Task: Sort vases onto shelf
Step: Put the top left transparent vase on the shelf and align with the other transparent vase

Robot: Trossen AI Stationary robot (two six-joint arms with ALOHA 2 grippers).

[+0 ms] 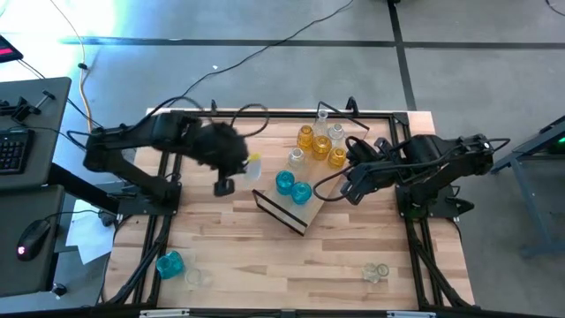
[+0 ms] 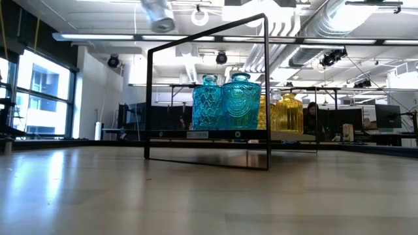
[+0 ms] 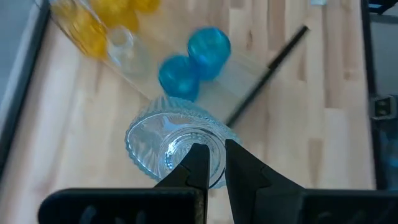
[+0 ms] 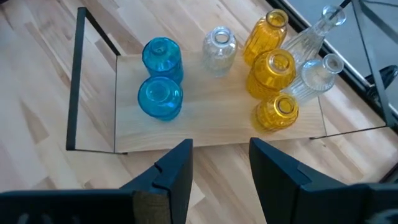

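Shelf point(image 4: 217, 118): lay mid-tabletop point(image 1: 265, 256), carrying two teal vases point(image 4: 160, 78), three amber vases point(image 4: 272, 71) and three clear ones point(image 4: 219, 48).
Left gripper point(image 3: 211, 163): held above the tabletop near the shelf's end frame point(image 3: 267, 71), fingers pinching a clear vase point(image 3: 158, 140) by its rim.
Right gripper point(image 4: 221, 163): hung over the shelf's edge, fingers spread, empty.
Loose on the tabletop: one teal vase point(image 1: 169, 262), clear ones point(image 1: 375, 272).

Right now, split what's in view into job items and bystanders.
Job: light-wood shelf board with black wire frames; two teal glass vases, three amber ones and clear ones on it; clear ribbed glass vase in the left gripper; right gripper, empty.

Bystanders: black keyboard, computer mouse.
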